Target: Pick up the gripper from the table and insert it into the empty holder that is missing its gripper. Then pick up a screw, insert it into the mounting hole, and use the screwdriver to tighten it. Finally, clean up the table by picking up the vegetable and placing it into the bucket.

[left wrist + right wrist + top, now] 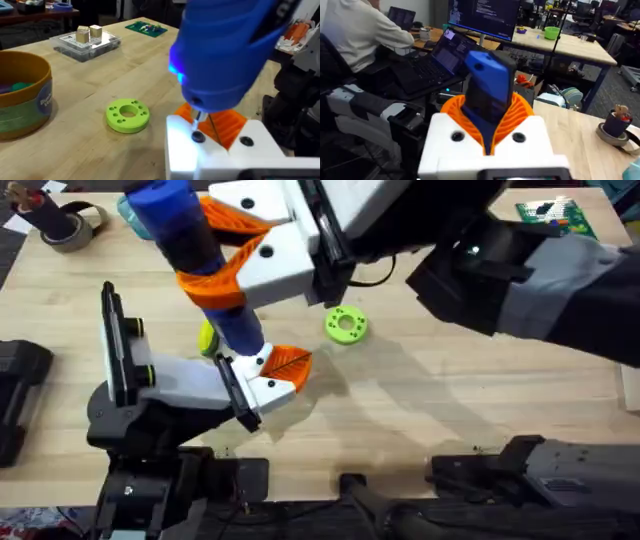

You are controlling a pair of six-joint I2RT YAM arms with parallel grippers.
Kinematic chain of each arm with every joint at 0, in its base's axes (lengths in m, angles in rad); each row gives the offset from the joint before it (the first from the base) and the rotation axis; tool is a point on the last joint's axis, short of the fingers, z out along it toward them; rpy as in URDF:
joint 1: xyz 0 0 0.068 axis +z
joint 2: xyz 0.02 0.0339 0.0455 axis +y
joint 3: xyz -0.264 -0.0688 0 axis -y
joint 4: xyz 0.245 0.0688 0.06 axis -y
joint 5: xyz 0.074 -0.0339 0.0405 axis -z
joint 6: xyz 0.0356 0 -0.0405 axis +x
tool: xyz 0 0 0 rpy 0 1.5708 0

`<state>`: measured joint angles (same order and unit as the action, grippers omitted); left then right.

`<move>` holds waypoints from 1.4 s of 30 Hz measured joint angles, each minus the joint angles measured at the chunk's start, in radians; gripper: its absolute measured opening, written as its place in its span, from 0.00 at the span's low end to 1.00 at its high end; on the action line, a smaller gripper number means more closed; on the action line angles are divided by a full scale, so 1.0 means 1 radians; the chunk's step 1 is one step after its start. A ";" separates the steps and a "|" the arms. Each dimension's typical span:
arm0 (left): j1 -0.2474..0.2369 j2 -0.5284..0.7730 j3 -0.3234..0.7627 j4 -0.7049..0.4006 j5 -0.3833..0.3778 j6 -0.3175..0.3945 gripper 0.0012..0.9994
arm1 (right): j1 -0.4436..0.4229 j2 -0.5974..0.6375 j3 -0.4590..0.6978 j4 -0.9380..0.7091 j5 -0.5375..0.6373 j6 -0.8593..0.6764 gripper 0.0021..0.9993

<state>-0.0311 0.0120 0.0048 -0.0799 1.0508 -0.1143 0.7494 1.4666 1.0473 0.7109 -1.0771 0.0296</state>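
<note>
From overhead we see the right tool (235,265), white with orange ribbed pads (225,218), pinching the screwdriver (195,265) around its blue handle; the screwdriver stands steeply, handle top near the far left of the surface (450,410), tip pointing down toward the left tool (275,375). The right wrist view shows the same grip, the dark-blue handle wedged between the orange pads. In the left wrist view the screwdriver's thin metal tip (197,120) comes down onto a dark screw (197,136) seated in the white body just beside the orange pads; a second dark hole sits near it. The left tool's own fingers are pressed together. A green disc (346,324) with a ring of holes lies flat on the surface, near the screwdriver tip yet apart from it. In the left wrist view the bucket (22,95), orange-tan rim over green sides, stands upright beside the disc, with something teal inside. A grey tape roll (72,228) rests at the far left corner.
</note>
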 joint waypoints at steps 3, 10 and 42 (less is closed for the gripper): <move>0.000 0.000 0.000 0.000 0.000 0.000 0.01 | 0.000 0.005 0.000 0.000 0.000 0.000 0.04; 0.000 0.000 0.000 0.000 0.000 0.000 0.01 | 0.000 0.005 0.000 0.001 0.001 0.017 0.04; 0.000 0.000 0.000 -0.003 0.000 0.000 0.01 | -0.006 0.005 -0.027 0.021 0.004 0.027 0.04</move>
<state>-0.0311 0.0120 0.0048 -0.0826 1.0508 -0.1143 0.7437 1.4712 1.0203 0.7320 -1.0729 0.0565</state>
